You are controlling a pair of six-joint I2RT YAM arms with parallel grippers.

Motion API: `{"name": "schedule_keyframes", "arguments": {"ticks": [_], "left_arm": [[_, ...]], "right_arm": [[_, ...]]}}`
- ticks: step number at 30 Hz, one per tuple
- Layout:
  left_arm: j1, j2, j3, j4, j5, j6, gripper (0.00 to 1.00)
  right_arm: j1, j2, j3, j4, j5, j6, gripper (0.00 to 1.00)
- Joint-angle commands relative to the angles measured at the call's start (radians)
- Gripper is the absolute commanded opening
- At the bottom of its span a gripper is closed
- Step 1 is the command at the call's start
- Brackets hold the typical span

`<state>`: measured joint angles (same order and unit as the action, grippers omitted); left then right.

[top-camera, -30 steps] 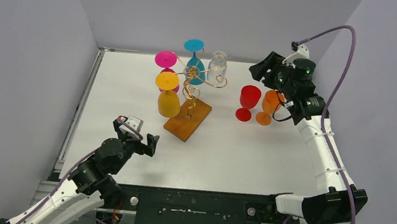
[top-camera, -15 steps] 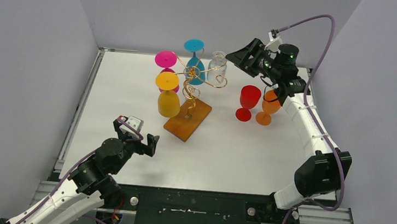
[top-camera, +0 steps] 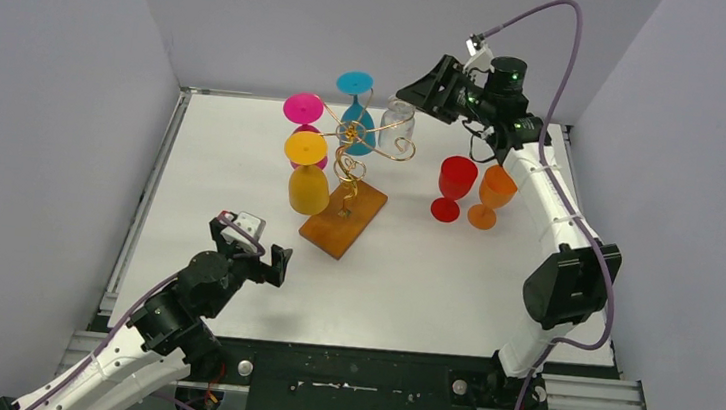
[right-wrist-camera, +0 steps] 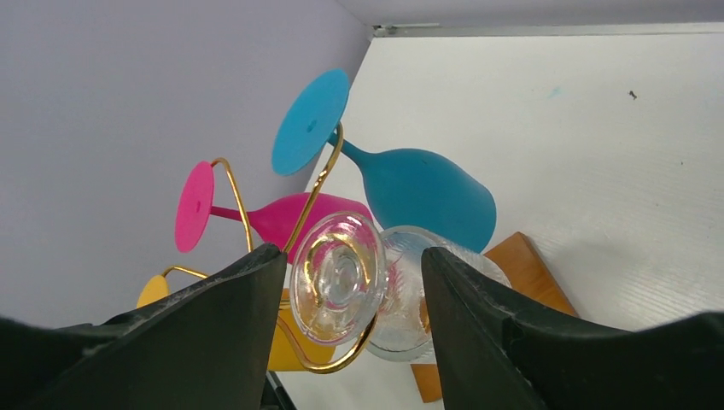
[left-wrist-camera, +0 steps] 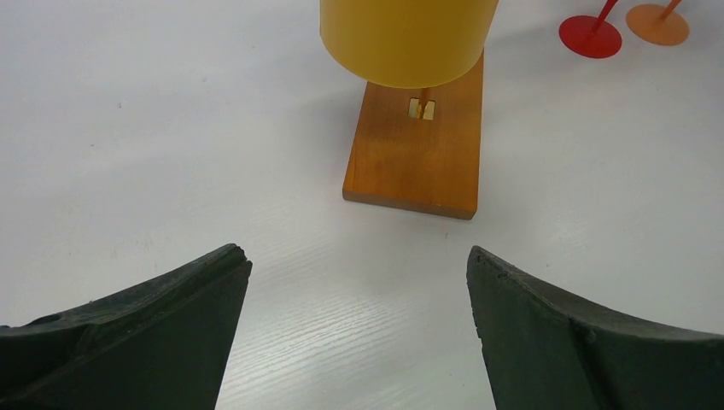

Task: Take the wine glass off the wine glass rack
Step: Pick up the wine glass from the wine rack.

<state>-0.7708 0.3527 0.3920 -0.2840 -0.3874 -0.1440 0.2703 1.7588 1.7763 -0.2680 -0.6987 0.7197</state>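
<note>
The wine glass rack (top-camera: 348,158) is gold wire on a wooden base (top-camera: 342,221) at table centre. Pink (top-camera: 304,109), blue (top-camera: 355,124), yellow (top-camera: 307,188) and clear (top-camera: 397,120) wine glasses hang upside down from it. My right gripper (top-camera: 412,94) is open, high at the rack's right side. In the right wrist view its jaws (right-wrist-camera: 350,265) straddle the clear glass's foot (right-wrist-camera: 337,278), which sits in a gold wire loop; I cannot tell if they touch. My left gripper (top-camera: 278,262) is open and empty, low over the table in front of the base (left-wrist-camera: 418,162).
A red glass (top-camera: 455,186) and an orange glass (top-camera: 492,195) stand upright on the table right of the rack, below my right arm. White walls close in the table at the left, back and right.
My right gripper has swung left and up, from above the orange glass to the clear glass on the rack. The left arm has not moved.
</note>
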Motion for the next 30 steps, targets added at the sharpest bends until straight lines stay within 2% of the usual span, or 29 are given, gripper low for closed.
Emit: {"name": "schedule_keyframes", "arguments": {"ticks": [1, 6, 15, 21, 30], "left_arm": [[0.001, 0.010, 0.046, 0.051, 0.008, 0.020, 0.97], [0.002, 0.024, 0.047, 0.054, 0.017, 0.021, 0.97], [0.002, 0.013, 0.045, 0.051, 0.010, 0.021, 0.97], [0.002, 0.014, 0.043, 0.051, 0.012, 0.021, 0.97], [0.002, 0.014, 0.043, 0.052, 0.011, 0.021, 0.97]], "right_arm": [[0.019, -0.005, 0.041, -0.044, -0.036, -0.065, 0.59], [0.027, 0.019, 0.085, -0.084, -0.045, -0.103, 0.53], [0.041, 0.043, 0.143, -0.188, 0.061, -0.169, 0.35], [0.052, 0.046, 0.150, -0.213, 0.134, -0.187, 0.29], [0.087, 0.052, 0.178, -0.252, 0.238, -0.226, 0.28]]}}
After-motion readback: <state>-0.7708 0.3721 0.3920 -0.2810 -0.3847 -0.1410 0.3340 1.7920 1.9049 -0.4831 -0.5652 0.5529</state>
